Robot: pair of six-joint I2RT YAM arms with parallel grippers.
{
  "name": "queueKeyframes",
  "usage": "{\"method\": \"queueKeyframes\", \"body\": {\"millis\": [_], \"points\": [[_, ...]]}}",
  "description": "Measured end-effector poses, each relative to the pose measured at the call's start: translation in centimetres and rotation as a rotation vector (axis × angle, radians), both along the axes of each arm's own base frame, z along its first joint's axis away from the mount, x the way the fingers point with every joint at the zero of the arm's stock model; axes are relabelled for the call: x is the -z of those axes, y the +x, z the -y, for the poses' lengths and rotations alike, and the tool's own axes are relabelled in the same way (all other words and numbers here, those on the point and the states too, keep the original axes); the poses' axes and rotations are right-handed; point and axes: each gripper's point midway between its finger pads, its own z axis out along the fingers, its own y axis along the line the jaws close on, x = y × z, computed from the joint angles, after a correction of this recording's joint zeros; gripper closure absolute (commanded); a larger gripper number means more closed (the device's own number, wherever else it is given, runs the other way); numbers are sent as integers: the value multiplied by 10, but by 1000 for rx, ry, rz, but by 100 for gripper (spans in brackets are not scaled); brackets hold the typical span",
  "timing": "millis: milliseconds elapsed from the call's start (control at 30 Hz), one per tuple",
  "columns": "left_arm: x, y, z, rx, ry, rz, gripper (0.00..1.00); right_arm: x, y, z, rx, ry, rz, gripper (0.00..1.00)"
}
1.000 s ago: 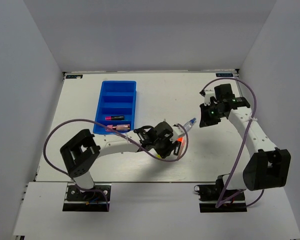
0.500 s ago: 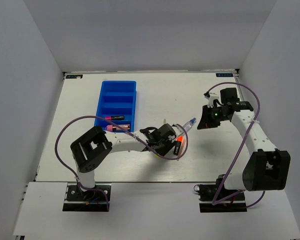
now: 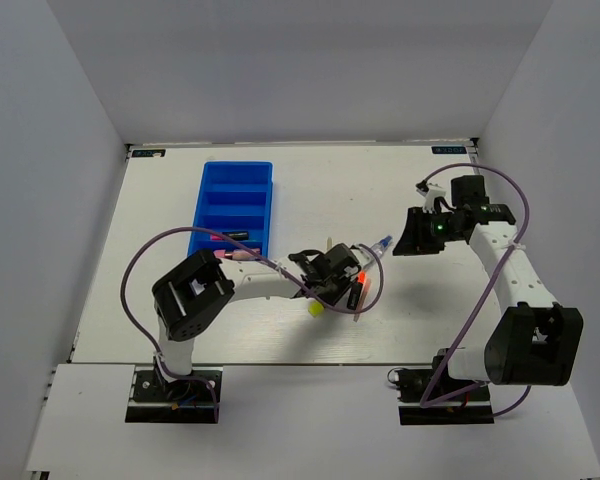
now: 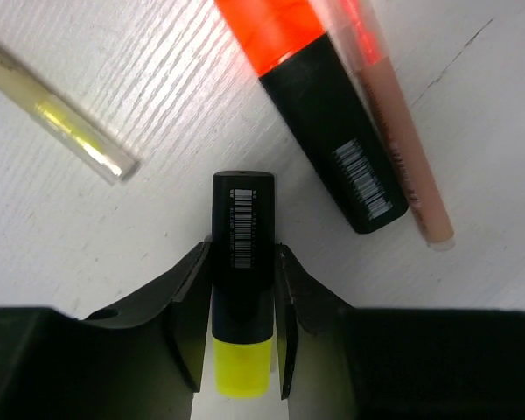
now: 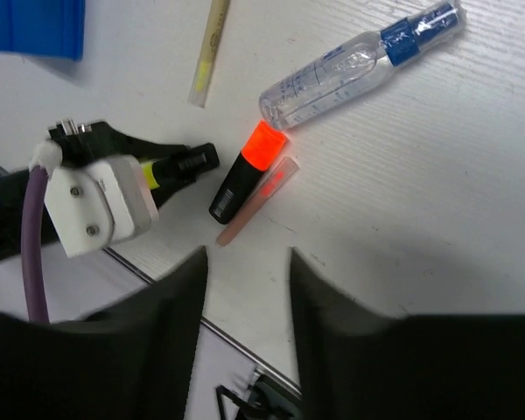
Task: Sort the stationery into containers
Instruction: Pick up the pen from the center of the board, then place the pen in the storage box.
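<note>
Lying on the table in the overhead view, the blue tray [image 3: 238, 180] holds a pink-tipped highlighter [image 3: 230, 236]. The left gripper [image 3: 330, 284] is lowered to its right.

At the left wrist, the yellow highlighter [image 4: 242, 254] is clamped between the jaws, beside the orange highlighter [image 4: 332, 131].

At the right wrist, the right gripper [image 5: 247, 262] is held apart and empty, near the blue-capped tube [image 5: 350, 70].

Nothing here I can truly read. My left wrist view, lower centre: a white barcode down the black yellow-tipped highlighter [image 4: 241, 262]. Upper right: another barcode on the black orange-tipped highlighter [image 4: 332, 131], and faint lettering along the thin peach stick [image 4: 409, 166] beside it, too blurred. My right wrist view, upper right: printed marks on the clear blue-capped tube [image 5: 350, 66], too small.
</note>
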Motion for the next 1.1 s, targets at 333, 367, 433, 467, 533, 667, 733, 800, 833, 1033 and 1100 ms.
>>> {"method": "queueKeyframes", "body": {"millis": [333, 367, 433, 467, 533, 667, 733, 800, 833, 1033, 1100], "points": [[-50, 15, -53, -2, 104, 73, 100, -14, -25, -25, -296, 158, 111, 100], [-65, 23, -60, -3, 92, 103, 100, -16, -30, -29, -332, 182, 123, 100], [-97, 43, -76, -18, 56, 158, 100, -18, -38, -34, -394, 225, 150, 100], [-112, 53, -84, -30, 37, 187, 100, -18, -42, -36, -422, 243, 163, 100], [-140, 77, -104, -57, 2, 241, 100, -19, -49, -39, -464, 273, 186, 100], [-167, 115, -144, -69, -2, 311, 100, -25, -57, -44, -529, 308, 254, 100], [-166, 130, -167, -69, 22, 320, 100, -28, -60, -46, -560, 325, 291, 100], [-157, 141, -185, -27, 34, 328, 100, -30, -64, -47, -597, 339, 333, 100], [-152, 145, -194, -3, 45, 329, 100, -31, -67, -48, -615, 347, 352, 100], [-124, 162, -228, 121, 30, 284, 100, -34, -77, -51, -701, 376, 439, 98], [-117, 169, -232, 144, 4, 267, 100, -35, -78, -52, -714, 378, 454, 97]]}}
